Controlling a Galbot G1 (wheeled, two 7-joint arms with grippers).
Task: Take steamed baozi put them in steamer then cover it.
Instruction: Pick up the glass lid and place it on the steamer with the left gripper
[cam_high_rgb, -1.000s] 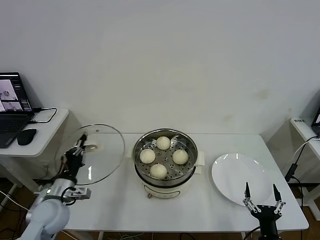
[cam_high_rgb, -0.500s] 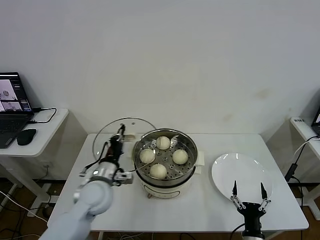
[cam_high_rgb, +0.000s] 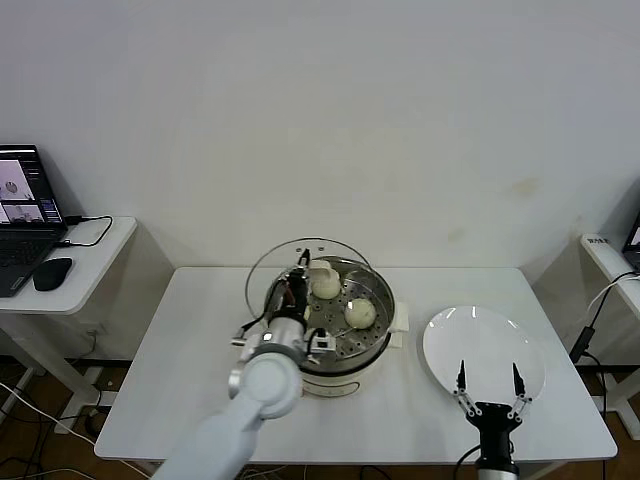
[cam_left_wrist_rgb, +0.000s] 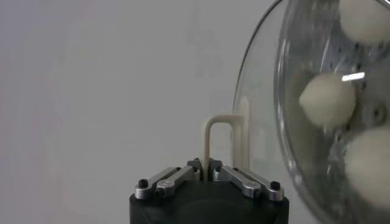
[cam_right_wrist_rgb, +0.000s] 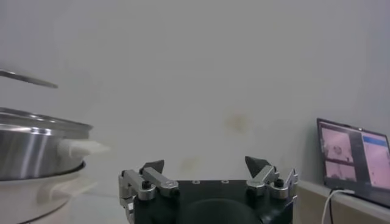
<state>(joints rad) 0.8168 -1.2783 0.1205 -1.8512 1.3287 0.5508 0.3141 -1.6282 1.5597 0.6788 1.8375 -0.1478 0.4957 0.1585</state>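
My left gripper (cam_high_rgb: 294, 296) is shut on the cream-white bar handle (cam_left_wrist_rgb: 219, 139) of the clear glass cover (cam_high_rgb: 285, 262). It holds the cover roughly level above the left side of the steamer (cam_high_rgb: 372, 352). Two steamed baozi (cam_high_rgb: 325, 283) (cam_high_rgb: 361, 313) show on the perforated tray; the others are hidden behind my left arm. In the left wrist view my gripper (cam_left_wrist_rgb: 205, 165) pinches the handle, and three baozi (cam_left_wrist_rgb: 328, 99) show through the cover (cam_left_wrist_rgb: 262, 122). My right gripper (cam_high_rgb: 487, 384) is open and empty at the table's front edge, below the plate.
An empty white plate (cam_high_rgb: 483, 350) lies right of the steamer. A side table at far left carries a laptop (cam_high_rgb: 25, 205) and a mouse (cam_high_rgb: 52, 272). In the right wrist view the steamer (cam_right_wrist_rgb: 36, 146) stands off to one side of my open gripper (cam_right_wrist_rgb: 205, 165).
My left arm has carried the cover from the table's left side rightward to over the steamer. My right gripper has drawn slightly left and back along the front edge.
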